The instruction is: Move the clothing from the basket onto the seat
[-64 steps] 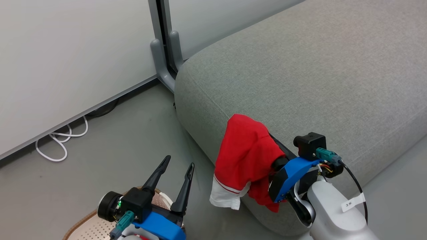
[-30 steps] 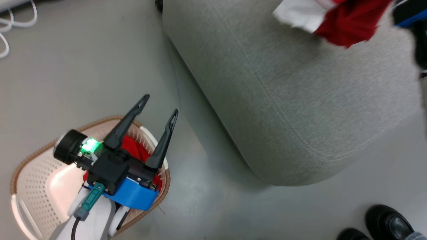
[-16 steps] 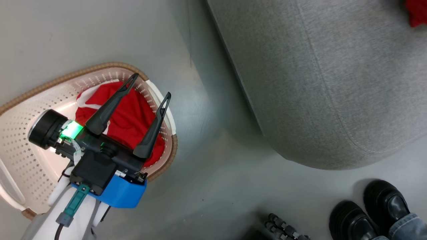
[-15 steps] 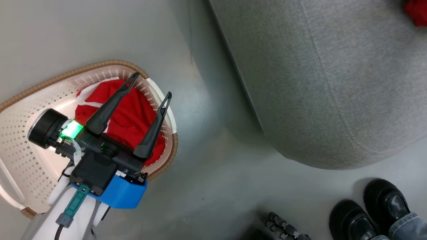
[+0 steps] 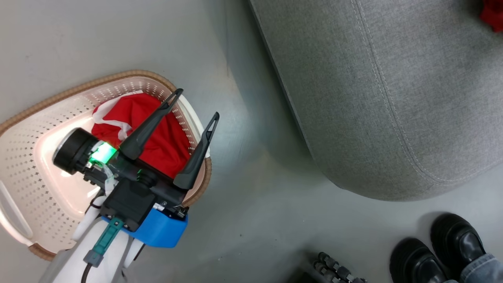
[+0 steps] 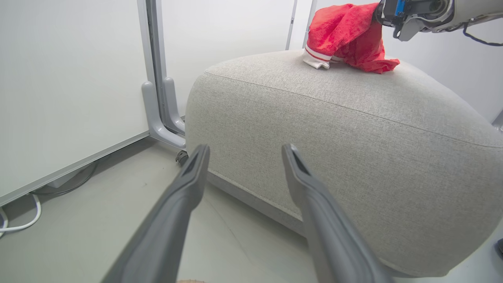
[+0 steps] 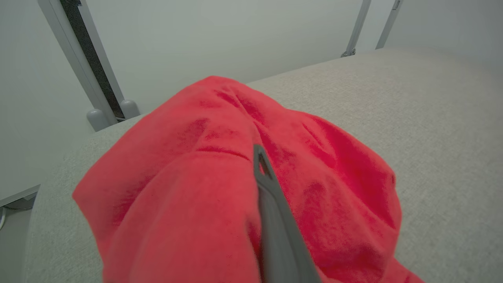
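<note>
One soft red fabric garment with white trim (image 5: 147,122) lies in the cream perforated plastic basket (image 5: 78,87), beneath the spread left pincer (image 5: 196,104). A second red garment (image 6: 346,35) sags on the light grey upholstered seat (image 6: 353,137), pinched by the right pincer (image 6: 386,15). Recommendation: lower fully, then release.

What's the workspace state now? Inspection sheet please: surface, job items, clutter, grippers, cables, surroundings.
Surface: grey floor; basket and seat stand apart on it.
Job's things: basket holds a red garment; second red garment partly rests on the seat.
Clutter: dark ribbed object at the head view's bottom edge, unidentifiable.
Grippers: left gripper open, empty, over the basket's rim; right gripper apparently shut on the second red garment, one finger hidden.
Cables: white cable on the floor, left wrist view's lower left.
Surroundings: white wall panels, grey post; a person's black shoes by the seat.
</note>
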Motion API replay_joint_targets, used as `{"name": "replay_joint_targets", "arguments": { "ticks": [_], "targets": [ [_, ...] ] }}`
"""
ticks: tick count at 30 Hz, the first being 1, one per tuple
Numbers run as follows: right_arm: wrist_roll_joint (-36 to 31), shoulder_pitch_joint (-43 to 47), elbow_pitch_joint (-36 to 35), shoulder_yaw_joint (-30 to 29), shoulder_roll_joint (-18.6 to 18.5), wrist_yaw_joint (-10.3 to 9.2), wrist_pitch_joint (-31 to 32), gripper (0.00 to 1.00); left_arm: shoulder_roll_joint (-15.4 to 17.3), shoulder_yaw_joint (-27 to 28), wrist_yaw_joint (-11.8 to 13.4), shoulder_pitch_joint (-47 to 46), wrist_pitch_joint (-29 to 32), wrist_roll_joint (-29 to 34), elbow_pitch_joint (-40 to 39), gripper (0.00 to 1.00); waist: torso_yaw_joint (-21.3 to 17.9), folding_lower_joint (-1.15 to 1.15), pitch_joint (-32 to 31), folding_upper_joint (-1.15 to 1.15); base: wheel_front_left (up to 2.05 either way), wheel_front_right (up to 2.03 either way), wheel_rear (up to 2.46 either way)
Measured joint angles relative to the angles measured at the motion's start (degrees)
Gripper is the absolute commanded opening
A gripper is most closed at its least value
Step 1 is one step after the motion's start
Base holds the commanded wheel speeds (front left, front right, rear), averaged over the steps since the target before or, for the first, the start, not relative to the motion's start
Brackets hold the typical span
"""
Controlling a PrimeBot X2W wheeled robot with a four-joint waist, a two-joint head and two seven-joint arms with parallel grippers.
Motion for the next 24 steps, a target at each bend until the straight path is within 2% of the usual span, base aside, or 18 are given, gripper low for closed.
{"name": "replay_joint_targets", "arguments": {
  "ticks": [12,24],
  "targets": [
    [-2.02,3.53,2.98,5.31,-0.8,0.0,0.77,1.0,-5.39,-2.26,0.0,-0.61,0.0,-3.88,4.34,1.0,2.92,-0.01,-7.48,0.0,0.0,0.0,0.0],
    [-2.79,16.38,0.56,9.21,-1.45,0.0,-0.26,1.0,-11.0,-0.59,0.0,5.27,0.0,-7.39,11.31,1.0,7.21,-0.01,-20.16,0.0,0.0,0.0,0.0]
  ]
}}
